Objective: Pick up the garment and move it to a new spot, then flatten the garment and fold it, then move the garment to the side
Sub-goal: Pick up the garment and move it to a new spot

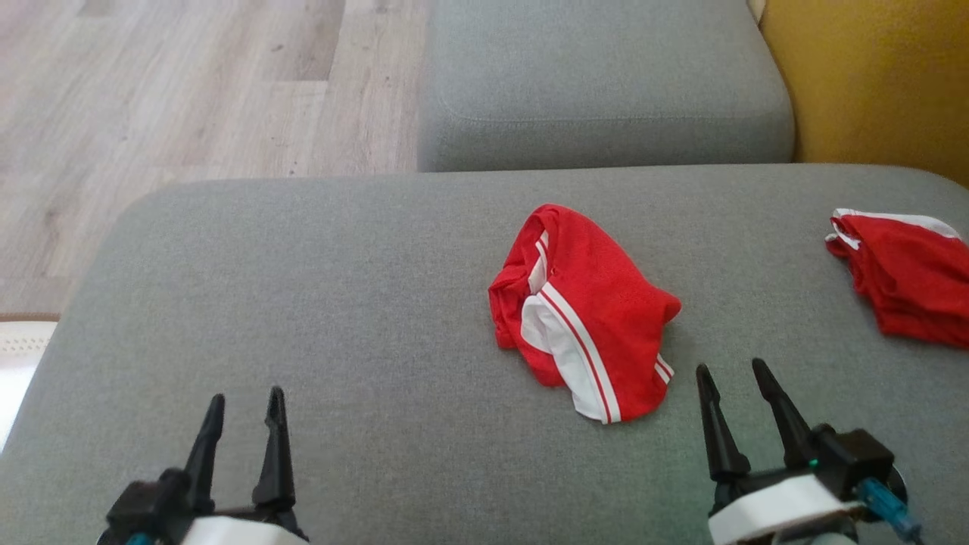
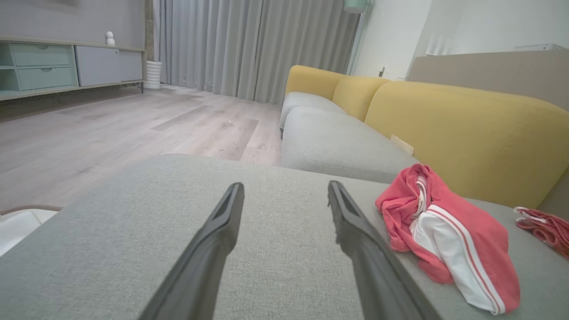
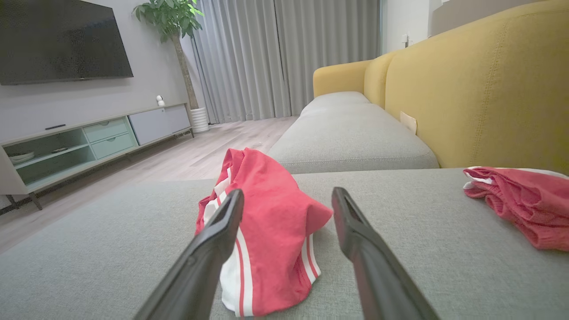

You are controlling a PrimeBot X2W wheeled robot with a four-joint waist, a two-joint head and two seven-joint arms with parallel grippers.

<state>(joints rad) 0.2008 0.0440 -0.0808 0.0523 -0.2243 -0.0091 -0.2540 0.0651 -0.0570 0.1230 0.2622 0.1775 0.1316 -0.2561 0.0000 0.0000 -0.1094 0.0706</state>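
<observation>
A crumpled red garment (image 1: 583, 310) with white stripes lies bunched near the middle of the grey sofa cushion (image 1: 318, 303). It also shows in the left wrist view as the garment (image 2: 449, 235) to the right of the fingers, and in the right wrist view as the garment (image 3: 266, 213) just past the fingertips. My right gripper (image 1: 730, 369) stands open just right of and nearer than the garment, touching nothing. My left gripper (image 1: 247, 397) stands open at the lower left, well away from it. Both the left gripper (image 2: 286, 189) and the right gripper (image 3: 287, 194) hold nothing.
A second red and white garment (image 1: 905, 272) lies at the cushion's right edge. Beyond is another grey seat cushion (image 1: 606, 83) and the yellow backrest (image 1: 878, 83). Wooden floor (image 1: 174, 98) lies off the left side. A TV cabinet (image 3: 89, 142) stands across the room.
</observation>
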